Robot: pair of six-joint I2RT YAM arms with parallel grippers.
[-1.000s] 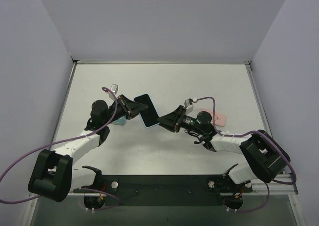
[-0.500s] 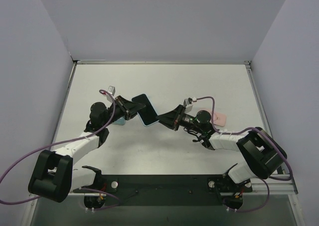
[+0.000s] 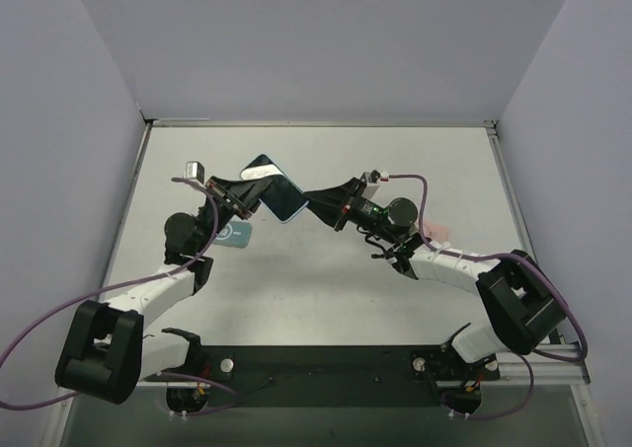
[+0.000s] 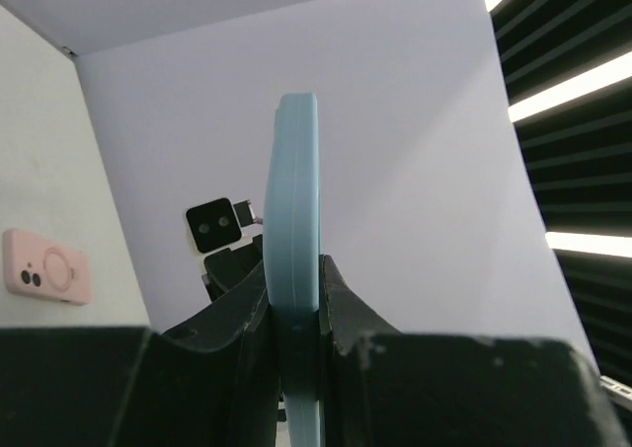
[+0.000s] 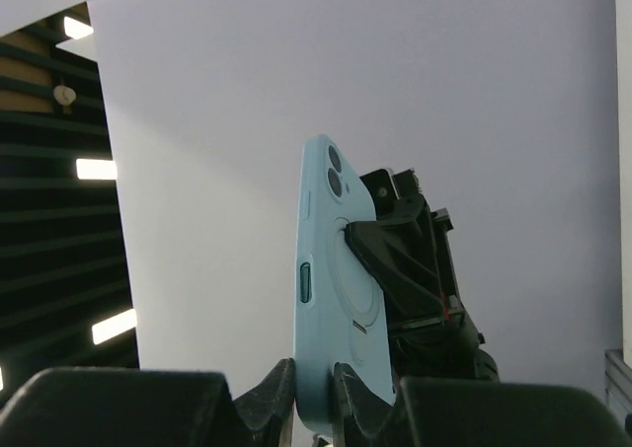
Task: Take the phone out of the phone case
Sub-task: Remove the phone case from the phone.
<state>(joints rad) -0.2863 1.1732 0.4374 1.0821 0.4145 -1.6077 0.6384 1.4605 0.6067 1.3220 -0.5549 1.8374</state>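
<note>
The phone [image 3: 279, 200] hangs in the air over the left-middle of the table [image 3: 326, 289], dark screen up toward the overhead camera. It's wearing a pale blue case [image 5: 331, 299] with two camera holes at one corner and a ring on the back (edge-on from the left wrist it's just a thin blue slab). The left gripper [image 3: 255, 190] is pinched tight on the middle of a long side and the right gripper [image 3: 316, 203] on one end, jaws squeezed down to the phone's thickness. It's well away from the walls [image 3: 326, 52] and table edges, with a teal case [image 3: 235, 233] lying just under the left gripper and a pink case [image 4: 46, 266] over by the right arm.
</note>
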